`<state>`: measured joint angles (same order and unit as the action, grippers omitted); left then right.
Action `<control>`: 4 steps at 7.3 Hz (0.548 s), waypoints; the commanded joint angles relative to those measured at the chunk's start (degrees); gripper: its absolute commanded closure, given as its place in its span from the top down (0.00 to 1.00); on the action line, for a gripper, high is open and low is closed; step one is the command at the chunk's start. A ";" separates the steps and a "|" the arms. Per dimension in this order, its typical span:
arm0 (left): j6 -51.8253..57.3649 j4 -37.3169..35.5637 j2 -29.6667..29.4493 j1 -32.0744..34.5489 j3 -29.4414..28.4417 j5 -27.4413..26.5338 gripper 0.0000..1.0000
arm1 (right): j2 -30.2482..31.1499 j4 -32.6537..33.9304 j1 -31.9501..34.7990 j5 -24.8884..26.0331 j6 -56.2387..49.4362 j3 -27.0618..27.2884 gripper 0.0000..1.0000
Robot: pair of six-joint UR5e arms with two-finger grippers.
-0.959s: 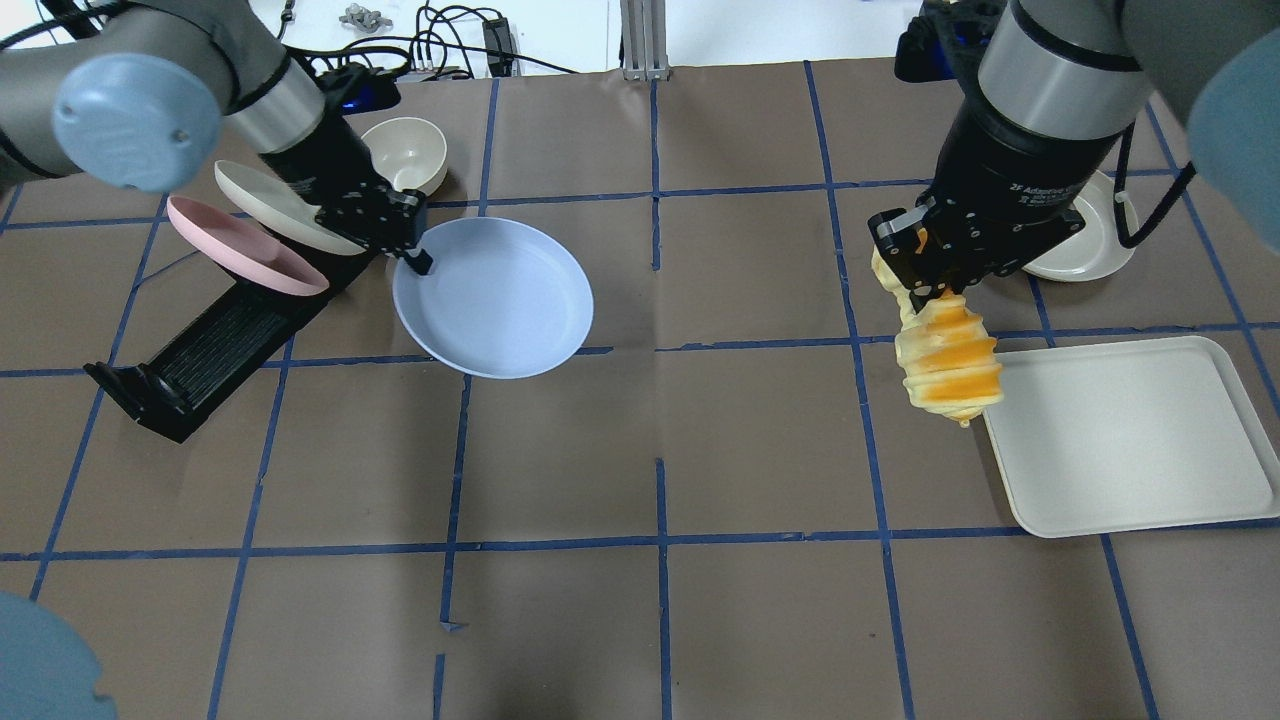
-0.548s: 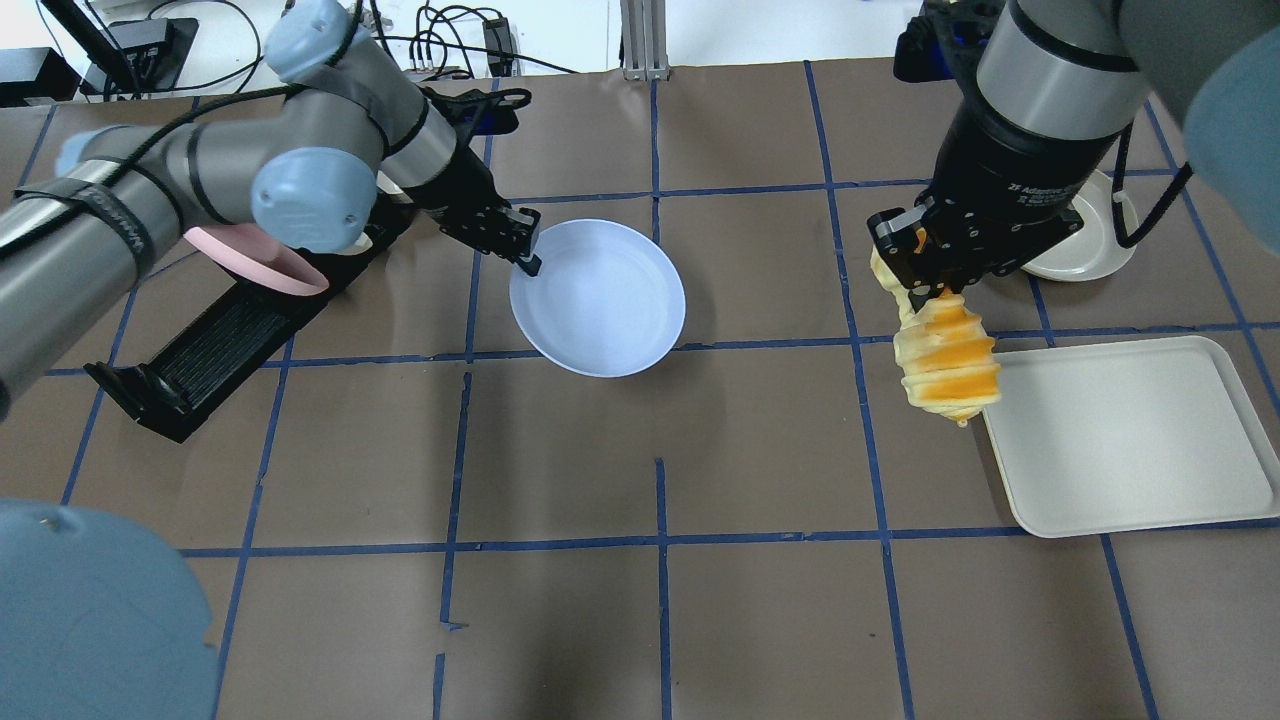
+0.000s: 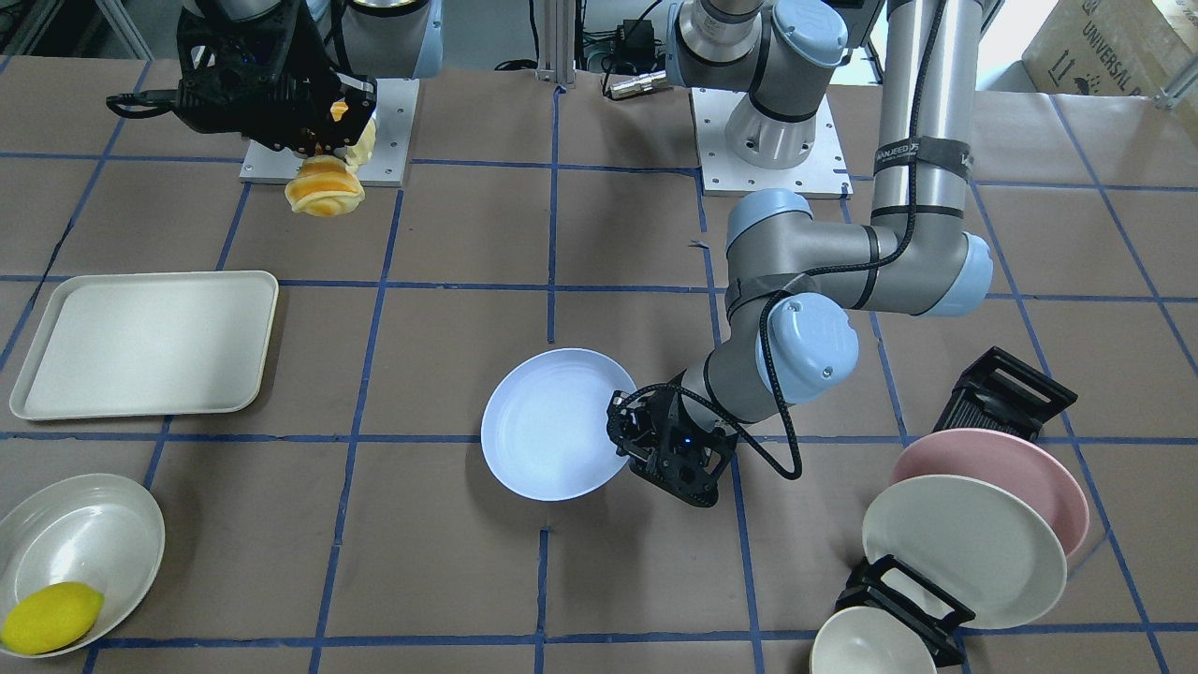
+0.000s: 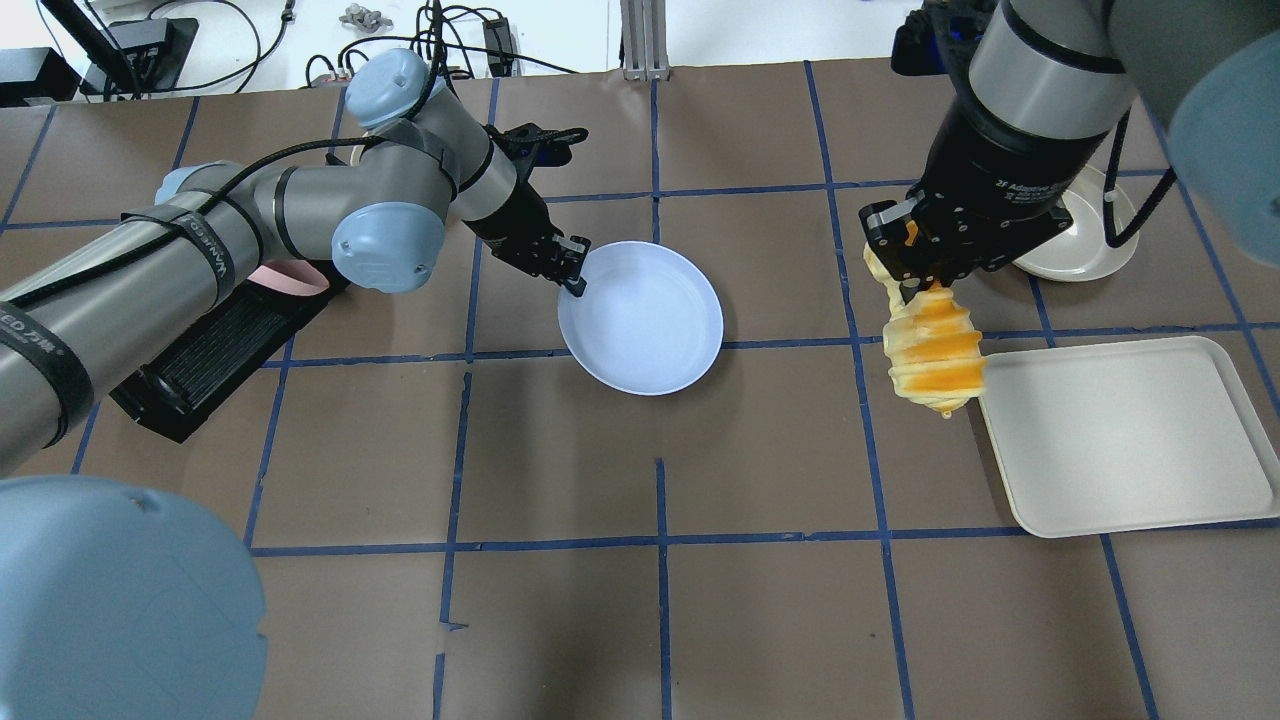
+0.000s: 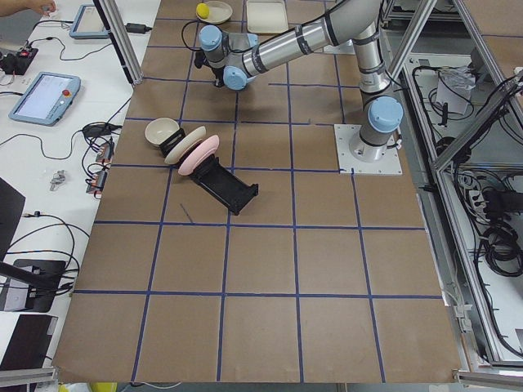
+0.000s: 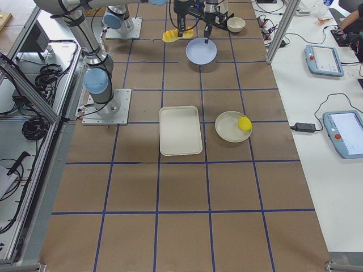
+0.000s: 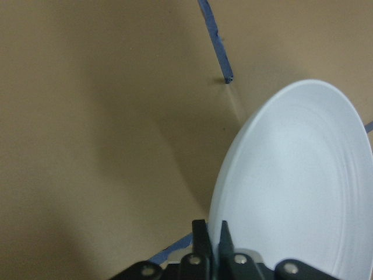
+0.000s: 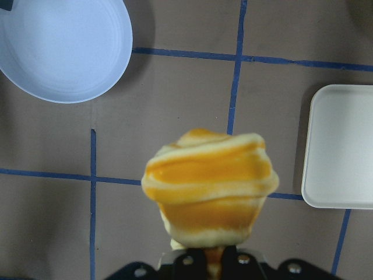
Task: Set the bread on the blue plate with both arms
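Observation:
The blue plate (image 4: 645, 320) is near the table's middle, and my left gripper (image 4: 575, 280) is shut on its rim at the plate's left side. The left wrist view shows my fingers (image 7: 201, 236) pinching the plate's (image 7: 291, 192) edge. My right gripper (image 4: 920, 285) is shut on one end of the striped orange and pale bread (image 4: 935, 350). The bread hangs in the air, right of the plate and beside the tray's left edge. In the front-facing view the bread (image 3: 323, 187) hangs below the right gripper (image 3: 328, 150). The plate (image 3: 552, 426) lies well apart from it.
A white tray (image 4: 1120, 440) lies at the right. A white bowl (image 3: 80, 552) holds a yellow lemon (image 3: 51, 618). A black dish rack (image 4: 200, 360) at the left holds a pink plate (image 3: 1011, 468) and a cream plate (image 3: 964, 552). A cream bowl (image 3: 870, 646) sits beside it.
My left arm has carried the blue plate to the right, from beside the rack toward the table's middle. My right gripper with the bread has shifted slightly left.

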<state>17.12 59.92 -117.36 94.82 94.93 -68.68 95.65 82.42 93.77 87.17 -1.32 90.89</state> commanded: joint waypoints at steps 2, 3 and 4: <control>-1.29 -0.16 2.13 -0.60 1.05 -0.66 0.86 | -2.82 4.82 1.49 -2.88 2.10 0.08 0.05; -3.22 1.50 4.14 -2.17 0.70 -1.01 0.92 | -5.97 9.99 5.50 -2.71 6.99 0.08 0.05; -3.24 4.91 7.29 -6.19 0.52 -2.32 0.99 | -10.35 16.04 9.11 -2.36 9.82 0.16 0.05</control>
<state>14.63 61.62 -113.29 92.28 95.73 -69.85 89.98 91.70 98.62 84.64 4.49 90.98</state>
